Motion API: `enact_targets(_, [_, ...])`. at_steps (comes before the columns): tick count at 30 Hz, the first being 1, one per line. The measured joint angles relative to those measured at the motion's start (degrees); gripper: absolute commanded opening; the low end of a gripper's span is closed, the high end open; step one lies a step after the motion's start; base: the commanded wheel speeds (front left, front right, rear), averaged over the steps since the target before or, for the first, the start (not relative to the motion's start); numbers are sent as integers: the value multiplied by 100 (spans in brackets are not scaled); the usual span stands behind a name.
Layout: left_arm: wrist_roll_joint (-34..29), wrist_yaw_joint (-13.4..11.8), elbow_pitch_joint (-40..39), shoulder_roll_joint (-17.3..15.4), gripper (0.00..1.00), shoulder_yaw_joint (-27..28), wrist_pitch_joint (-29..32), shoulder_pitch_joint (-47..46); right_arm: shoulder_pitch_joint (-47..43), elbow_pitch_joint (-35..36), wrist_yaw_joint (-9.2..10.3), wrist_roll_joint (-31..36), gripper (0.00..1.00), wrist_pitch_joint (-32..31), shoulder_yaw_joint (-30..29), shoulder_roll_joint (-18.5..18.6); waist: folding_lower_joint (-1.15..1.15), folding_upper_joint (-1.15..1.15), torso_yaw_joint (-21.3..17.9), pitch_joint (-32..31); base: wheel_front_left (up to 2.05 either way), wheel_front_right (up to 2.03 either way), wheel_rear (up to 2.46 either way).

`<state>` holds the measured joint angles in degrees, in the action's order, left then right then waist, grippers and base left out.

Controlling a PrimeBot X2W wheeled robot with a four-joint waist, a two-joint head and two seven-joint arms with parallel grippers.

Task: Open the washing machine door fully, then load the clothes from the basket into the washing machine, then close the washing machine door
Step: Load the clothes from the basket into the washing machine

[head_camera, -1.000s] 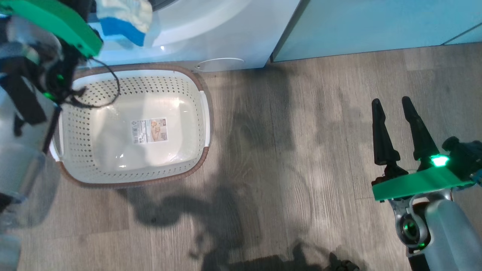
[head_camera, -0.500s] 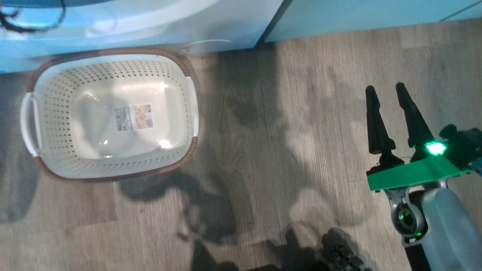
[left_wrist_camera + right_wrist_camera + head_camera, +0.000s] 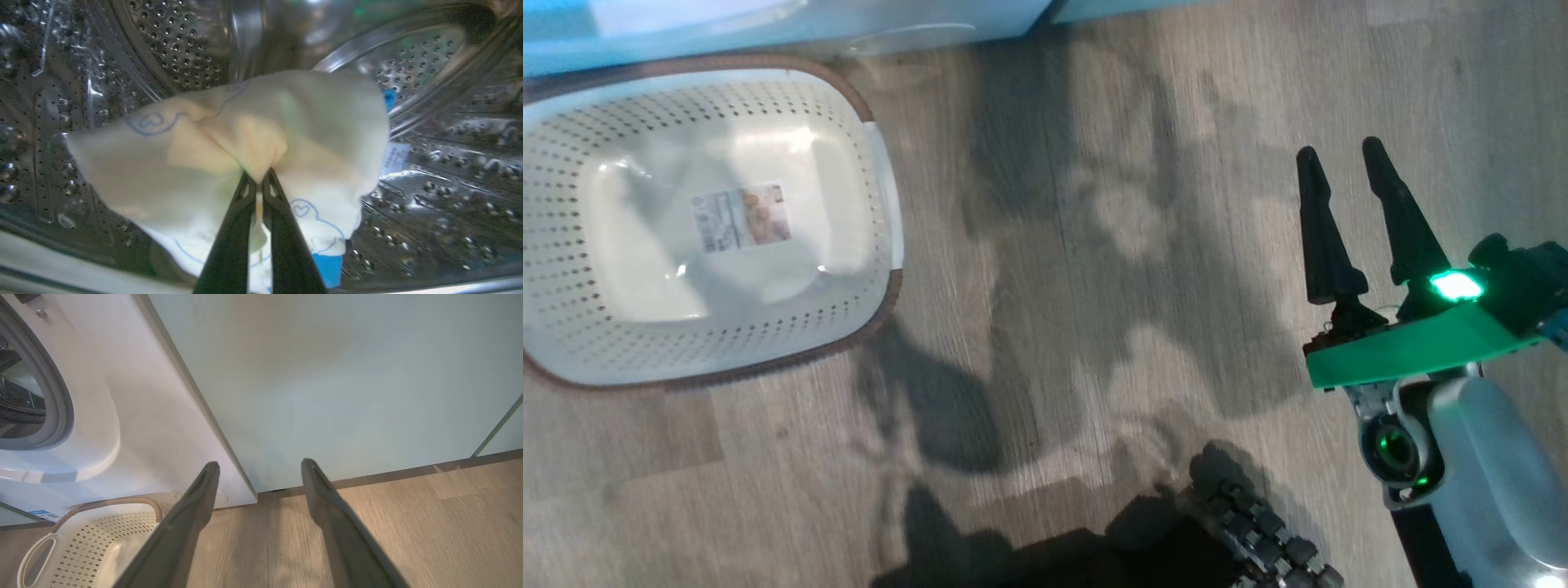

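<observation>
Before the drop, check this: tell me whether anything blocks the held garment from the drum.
Nothing visible does. The left gripper holds the clothes already inside the drum, with bare perforated steel beyond and beside them.

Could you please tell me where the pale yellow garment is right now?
In the left wrist view, the garment hangs pinched in the shut left gripper, inside the steel drum of the washing machine.

Clothes (image 3: 318, 122) bunch around the left tool (image 3: 258, 176), blocking the middle of the drum (image 3: 184, 41); bare floor (image 3: 1094, 245) lies open right of the basket (image 3: 841, 302).
</observation>
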<state>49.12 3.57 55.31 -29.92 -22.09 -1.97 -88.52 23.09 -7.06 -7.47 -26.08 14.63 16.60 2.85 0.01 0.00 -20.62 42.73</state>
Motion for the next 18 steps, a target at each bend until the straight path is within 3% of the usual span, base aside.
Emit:
enact_targets(13, [-242,118,1073,-25,0,-58,-620,-890,132,22,0,-76,100,0,60,-1,0,0,-209,314,0,0,0])
enact_targets(14, [-244,136,1165,-12,20,-81,-563,-895,134,22,0,-75,100,0,60,-1,0,0,-207,312,0,0,0])
enact_targets(15, [-267,148,1254,2,20,-138,-494,-894,137,22,0,-75,100,0,59,-1,0,0,-203,308,0,0,0])
enact_targets(17, [-289,240,1357,25,62,-248,-363,-894,138,21,0,-75,100,0,51,-1,0,0,-195,295,0,0,0])
enact_targets(18, [-325,243,1400,41,97,-305,-292,-893,139,21,0,-74,100,0,46,-1,0,0,-189,284,0,0,0])
